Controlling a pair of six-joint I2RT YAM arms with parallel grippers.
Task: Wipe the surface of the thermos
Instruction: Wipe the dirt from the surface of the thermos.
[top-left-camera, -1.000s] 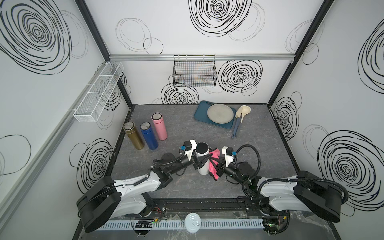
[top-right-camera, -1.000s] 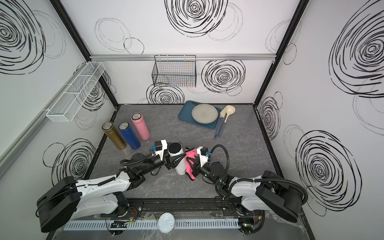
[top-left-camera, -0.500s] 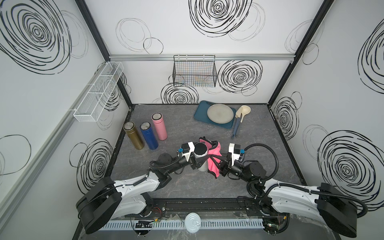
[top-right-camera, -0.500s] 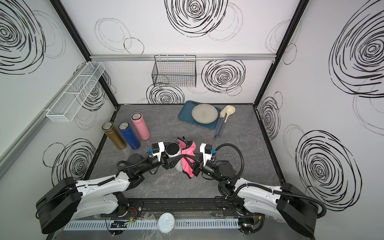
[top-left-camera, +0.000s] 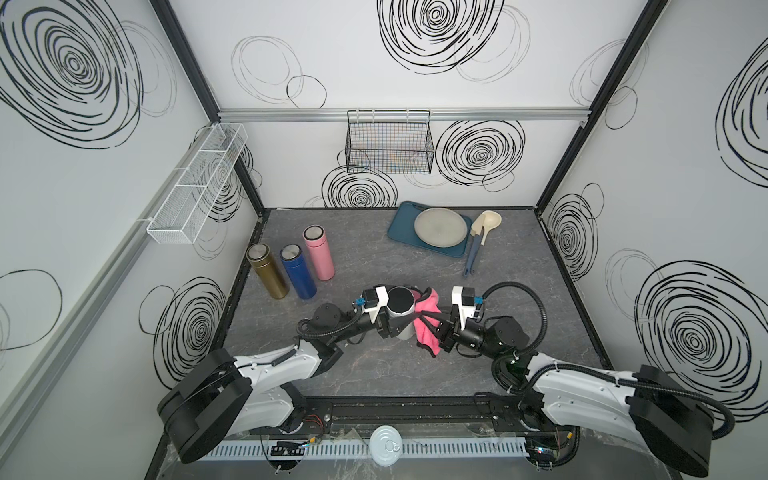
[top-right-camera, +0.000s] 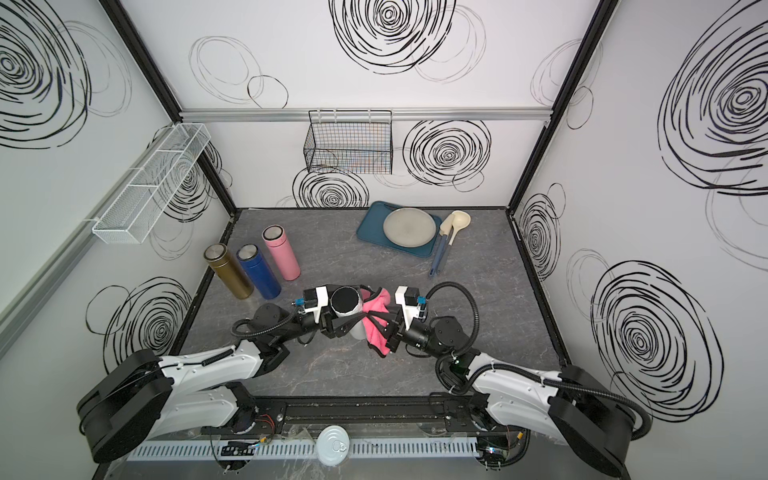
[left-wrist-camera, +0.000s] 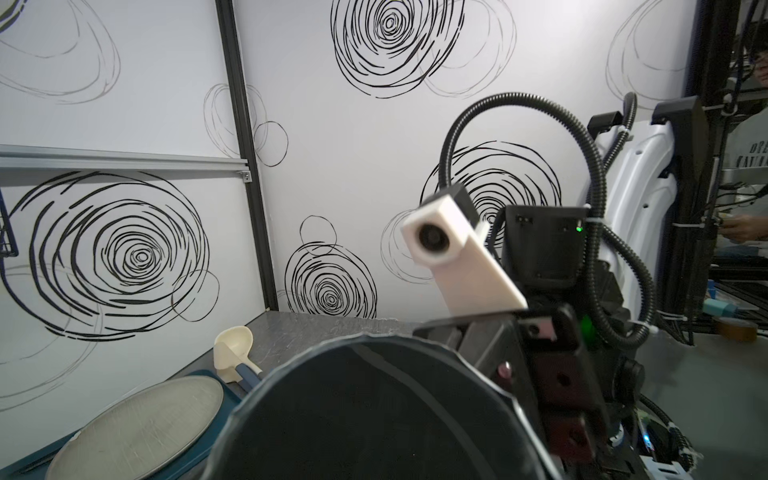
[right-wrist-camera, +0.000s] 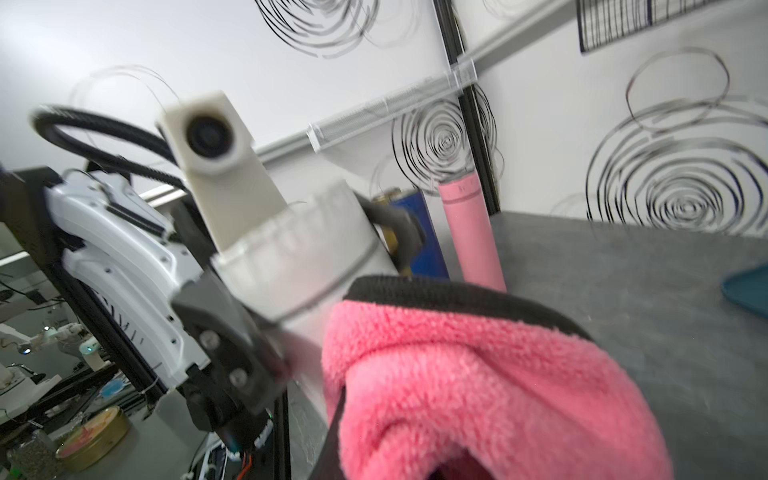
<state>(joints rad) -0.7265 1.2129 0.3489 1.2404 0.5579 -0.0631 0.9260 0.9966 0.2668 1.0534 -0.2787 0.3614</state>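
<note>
Thermos: The white thermos, topped by a black cap, was near the middle of the worktop, toward its front edge and between the two arms.
Axis: Its long axis ran close to vertical, with the cap facing up toward the top cameras. A slight lean could not be ruled out.
Left hand: The left hand was clenched round the thermos body just below the cap. Its arm reached in well above the worktop from the front left, the forearm nearly level.
Right hand: The right hand gripped a pink cloth, its arm reaching in from the front right with the wrist camera uppermost. The cloth lay against the side of the thermos that faced that arm, running from beside the cap down toward the worktop.
Hidden: The base was hidden by the thermos itself in both top views, so contact with the worktop could not be told. The right fingertips were buried in the cloth. The left wrist view showed little of the thermos beyond its cap. The right wrist view was blurred.
Background: A gold thermos, a blue thermos and a pink thermos stood together at the left rear, well apart from the arms.
</note>
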